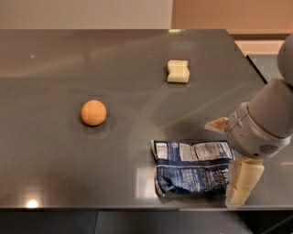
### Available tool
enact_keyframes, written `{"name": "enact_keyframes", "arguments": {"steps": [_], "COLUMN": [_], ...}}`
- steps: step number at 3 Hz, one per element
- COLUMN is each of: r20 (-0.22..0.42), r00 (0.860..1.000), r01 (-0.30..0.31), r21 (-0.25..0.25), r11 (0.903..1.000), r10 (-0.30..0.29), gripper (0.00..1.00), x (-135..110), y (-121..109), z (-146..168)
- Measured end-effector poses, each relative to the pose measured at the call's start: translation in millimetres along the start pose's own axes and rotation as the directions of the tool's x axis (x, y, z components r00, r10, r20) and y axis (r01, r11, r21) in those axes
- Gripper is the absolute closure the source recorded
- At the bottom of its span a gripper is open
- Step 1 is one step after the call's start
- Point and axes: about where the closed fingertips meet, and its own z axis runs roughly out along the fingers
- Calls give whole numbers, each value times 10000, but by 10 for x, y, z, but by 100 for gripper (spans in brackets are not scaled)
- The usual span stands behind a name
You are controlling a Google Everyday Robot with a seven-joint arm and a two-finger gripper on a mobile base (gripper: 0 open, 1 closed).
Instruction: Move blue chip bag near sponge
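Claw [230, 154] wide open at blue chip bag [192, 167]

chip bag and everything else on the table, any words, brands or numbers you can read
Chip bag: fine dark print on white label panels, all too small and blurred to read; no brand legible.
Sponge: no text.
Ball: no text.
Table: no text or signs.
Gripper, at the bag's right end by the table's front edge: no readable marking.

Dark glossy table [68, 173] with light glints; pale wall [82, 13] behind, tan wall [229, 13] beside it. The gripper [225, 161] hangs at the table's front right edge.
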Motion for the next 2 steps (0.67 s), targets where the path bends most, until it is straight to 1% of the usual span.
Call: {"name": "enact_keyframes", "arguments": {"steps": [1, 2], "r20": [-14, -80], "r00": [10000, 10000], "r01": [4, 36], "r21": [-7, -5], "r11": [10000, 10000], "r10": [-4, -36], "gripper": [0, 17], "x": [52, 73], "y": [-51, -115], "z": [93, 151]}}
